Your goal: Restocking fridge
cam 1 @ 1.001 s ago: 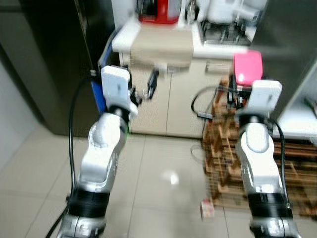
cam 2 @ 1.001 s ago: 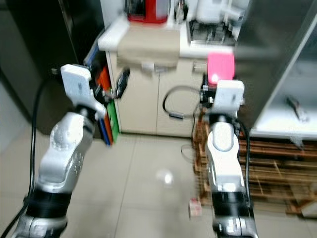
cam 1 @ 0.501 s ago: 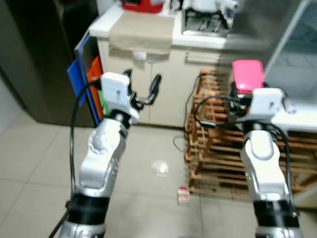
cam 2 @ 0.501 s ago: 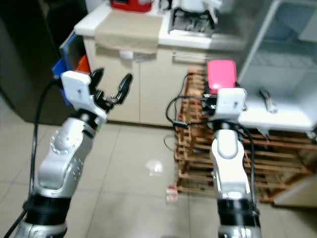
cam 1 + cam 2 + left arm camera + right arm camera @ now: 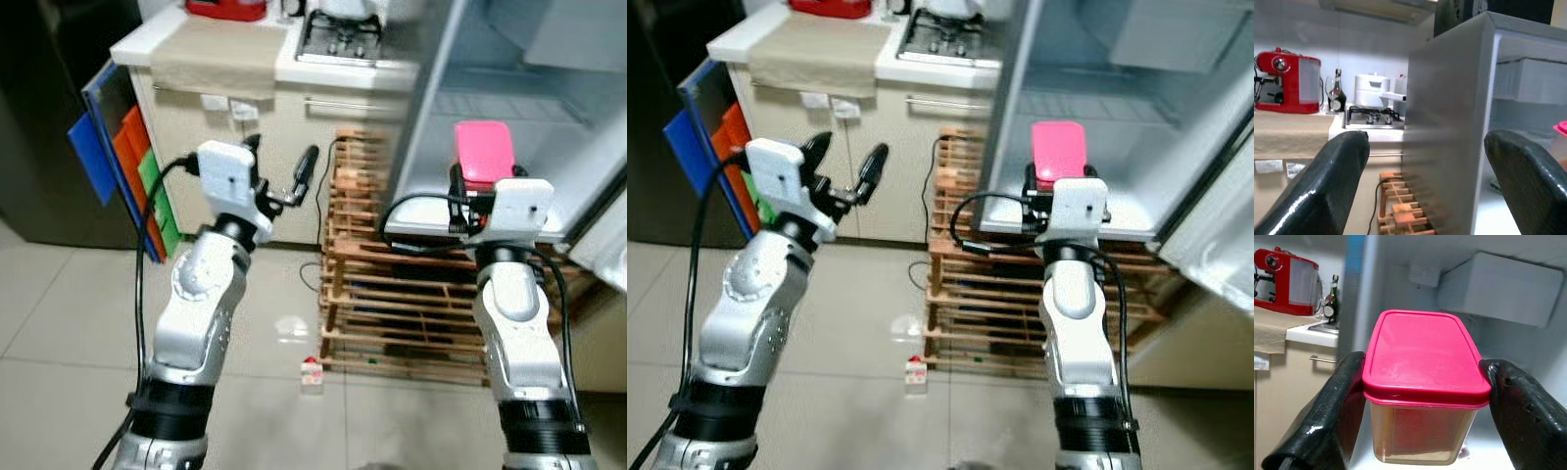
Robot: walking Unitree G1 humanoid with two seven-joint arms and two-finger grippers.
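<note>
A clear container with a pink lid [image 5: 483, 154] is held up at chest height, my right gripper [image 5: 1425, 396] shut on its two sides. It sits in front of the open fridge [image 5: 529, 108], whose white inside and lower shelf [image 5: 1136, 211] lie just beyond it. My left gripper [image 5: 279, 162] is raised to the left of the fridge's grey side wall [image 5: 1444, 122]. Its fingers [image 5: 1327, 191] stand open with nothing between them.
A wooden pallet rack [image 5: 392, 304] stands on the tiled floor under the fridge. Behind it is a cream cabinet with a hob [image 5: 338, 34] and a red machine [image 5: 1288, 81]. Coloured boards [image 5: 108, 147] lean at the left. A small carton [image 5: 312, 372] lies on the floor. The fridge door [image 5: 1215, 255] hangs open at the right.
The camera has swung right, bringing the open fridge into view in front of the right arm. The container stays in the right gripper; the left gripper stays open.
</note>
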